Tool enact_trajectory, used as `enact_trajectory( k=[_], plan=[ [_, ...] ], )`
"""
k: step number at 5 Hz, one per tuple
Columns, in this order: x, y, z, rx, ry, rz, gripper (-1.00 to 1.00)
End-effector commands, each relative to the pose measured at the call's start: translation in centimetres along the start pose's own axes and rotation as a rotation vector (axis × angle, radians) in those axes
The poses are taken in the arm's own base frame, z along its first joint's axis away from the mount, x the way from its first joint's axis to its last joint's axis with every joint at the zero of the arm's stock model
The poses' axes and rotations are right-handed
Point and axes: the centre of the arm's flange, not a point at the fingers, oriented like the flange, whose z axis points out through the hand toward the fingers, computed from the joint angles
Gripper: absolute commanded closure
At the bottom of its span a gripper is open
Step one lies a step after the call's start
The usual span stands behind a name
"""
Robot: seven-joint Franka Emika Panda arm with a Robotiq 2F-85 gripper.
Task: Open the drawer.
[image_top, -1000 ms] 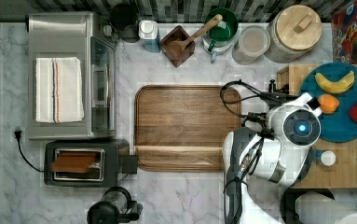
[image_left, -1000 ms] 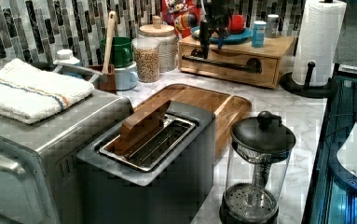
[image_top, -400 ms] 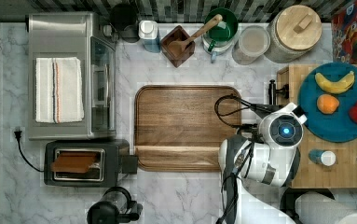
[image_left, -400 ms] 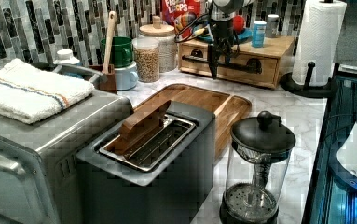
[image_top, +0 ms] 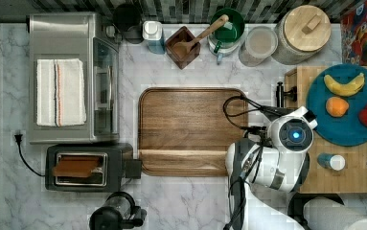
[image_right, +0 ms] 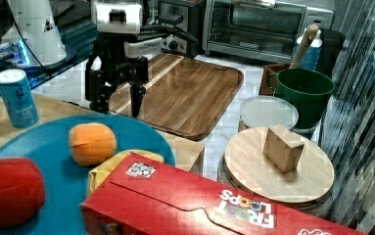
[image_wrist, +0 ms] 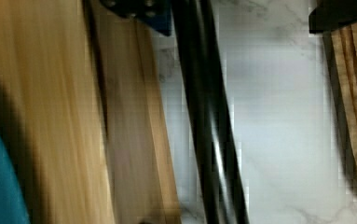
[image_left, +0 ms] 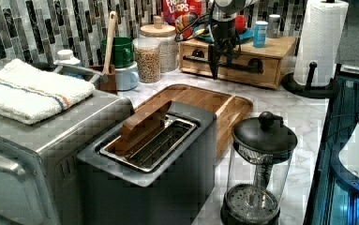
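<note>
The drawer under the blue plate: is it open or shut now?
Shut. In the left view the drawer front sits flush with its wooden box, and the claw hangs at the black handle.

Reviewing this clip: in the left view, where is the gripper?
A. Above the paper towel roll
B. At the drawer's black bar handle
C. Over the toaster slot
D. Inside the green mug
B. In the left view the gripper hangs right in front of the drawer, its fingers reaching down at the handle; the wrist view shows the bar running between the fingers.
</note>
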Motion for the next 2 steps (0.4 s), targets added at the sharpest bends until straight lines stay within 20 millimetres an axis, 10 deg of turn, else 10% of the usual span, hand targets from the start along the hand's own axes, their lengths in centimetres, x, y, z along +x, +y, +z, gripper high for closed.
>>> enact_trajectory(
  k=[1, 2],
  plan=[
    [4.1, -10.9, -1.7, 0.044, 0.137, 0.020, -1.00],
    [3.7, -14.4, -1.5, 0.064, 0.131, -0.004, -1.00]
  ],
)
